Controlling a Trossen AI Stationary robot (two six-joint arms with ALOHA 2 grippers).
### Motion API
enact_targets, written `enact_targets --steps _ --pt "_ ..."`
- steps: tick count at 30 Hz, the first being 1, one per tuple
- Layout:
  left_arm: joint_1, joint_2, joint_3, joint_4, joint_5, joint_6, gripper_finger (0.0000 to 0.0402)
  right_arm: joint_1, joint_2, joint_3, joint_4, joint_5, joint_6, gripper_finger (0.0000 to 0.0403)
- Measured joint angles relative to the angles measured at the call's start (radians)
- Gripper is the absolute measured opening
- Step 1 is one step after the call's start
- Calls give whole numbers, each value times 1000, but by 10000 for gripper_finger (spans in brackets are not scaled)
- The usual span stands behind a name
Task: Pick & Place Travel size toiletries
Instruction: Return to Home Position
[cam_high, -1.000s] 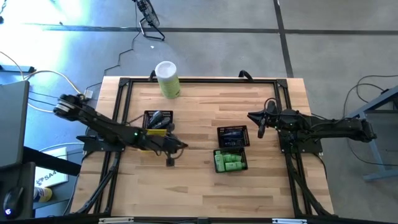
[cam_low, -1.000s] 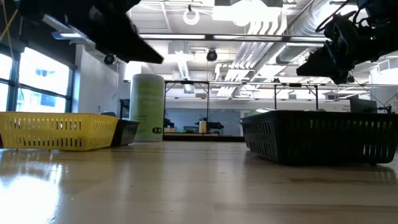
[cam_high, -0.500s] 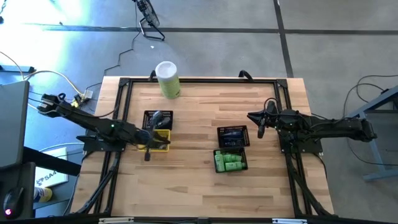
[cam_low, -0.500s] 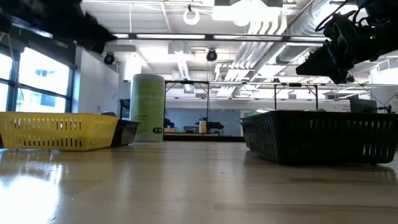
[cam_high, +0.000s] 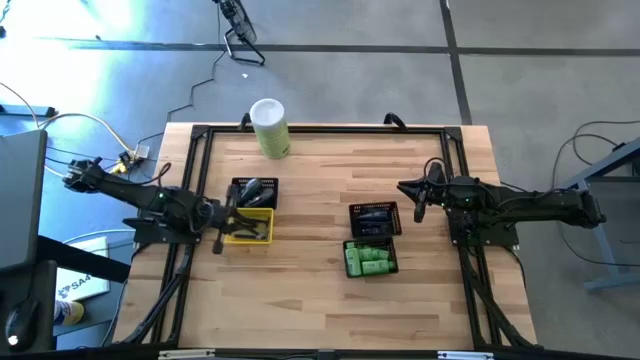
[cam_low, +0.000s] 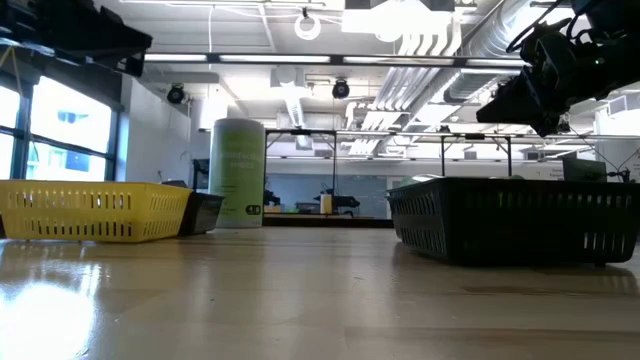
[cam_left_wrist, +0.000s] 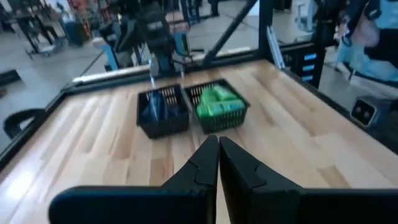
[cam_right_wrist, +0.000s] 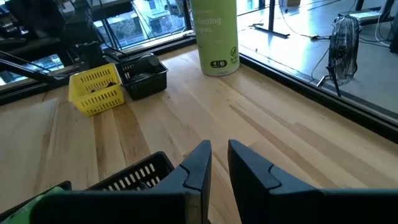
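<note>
Bright green bottles (cam_high: 370, 260) lie in a black mesh basket on the table's right half, and they also show in the left wrist view (cam_left_wrist: 219, 104). Dark tubes fill the basket beside it (cam_high: 375, 218) (cam_left_wrist: 160, 107). More dark items lie in the yellow tray (cam_high: 250, 228) and in the black basket behind it (cam_high: 255, 190). My left gripper (cam_high: 218, 243) (cam_left_wrist: 217, 149) hangs shut and empty at the yellow tray's left side. My right gripper (cam_high: 418, 205) (cam_right_wrist: 218, 149) waits right of the dark-tube basket, its fingers a narrow gap apart, holding nothing.
A tall pale-green canister with a white lid (cam_high: 270, 127) (cam_low: 238, 172) stands near the far edge. A dark frame (cam_high: 320, 130) runs around the tabletop. Bare wood lies between the two pairs of containers and along the near edge.
My left arm has drawn back from the table's middle toward the left edge. Its gripper has travelled from near the table's centre to the yellow tray's left side. The right arm has kept still.
</note>
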Motion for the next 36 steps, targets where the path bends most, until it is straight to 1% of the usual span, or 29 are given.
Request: enact_targets --steps 6,9,14,18,26,31,34,36 --pt "1 -135 -50 -41 4 12 10 0 1 0 0 0 0 46" --pt "1 -187 -72 -64 22 12 10 0 1 0 0 0 0 46" --pt "1 -255 -102 -84 38 15 10 0 1 0 0 0 0 46" --pt "1 -309 -125 -85 64 49 10 0 1 0 1 0 0 46" --pt "1 -414 -130 -166 90 63 10 0 1 0 1 0 0 46" --pt "1 -424 -130 -170 107 79 10 0 1 0 2 0 0 46" --pt "1 -424 -130 -149 149 92 10 0 1 0 2 0 0 46" --pt "1 -424 -152 -108 170 95 10 0 1 0 2 0 0 46"
